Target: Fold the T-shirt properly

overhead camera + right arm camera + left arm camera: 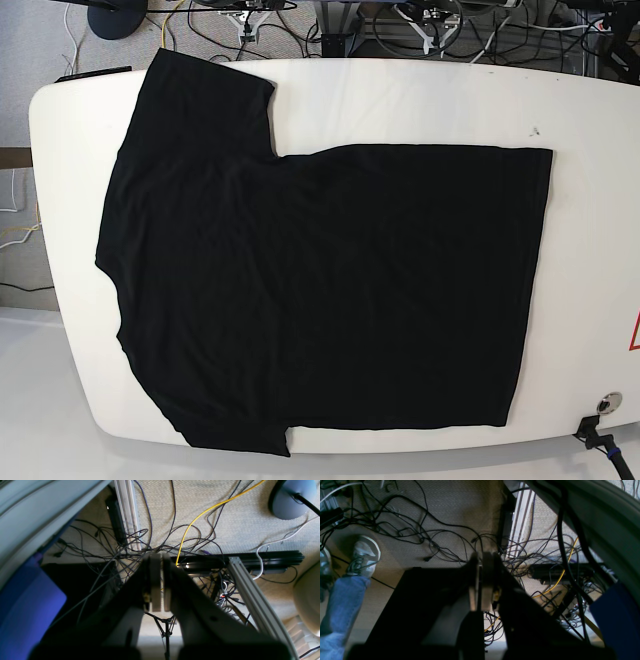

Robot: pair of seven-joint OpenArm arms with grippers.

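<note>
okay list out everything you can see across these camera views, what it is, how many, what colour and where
T-shirt: one, black, spread flat across the table.
Table: one, white, under the shirt.
Cables: many, mostly black, one yellow, tangled on the floor.
Shoe: one clearly seen, white, left wrist view's left edge.
Jeans leg: one, blue, below the shoe.
Lamp base: one, grey, on the floor.
Left hand: one, dark, shut, empty.
Right hand: one, dark, shut, empty.

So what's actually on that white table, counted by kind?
T-shirt, black, spread flat: 1
Small round silver fitting near the table's corner: 1
Red-edged sticker at the edge: 1
Total: 3
</note>
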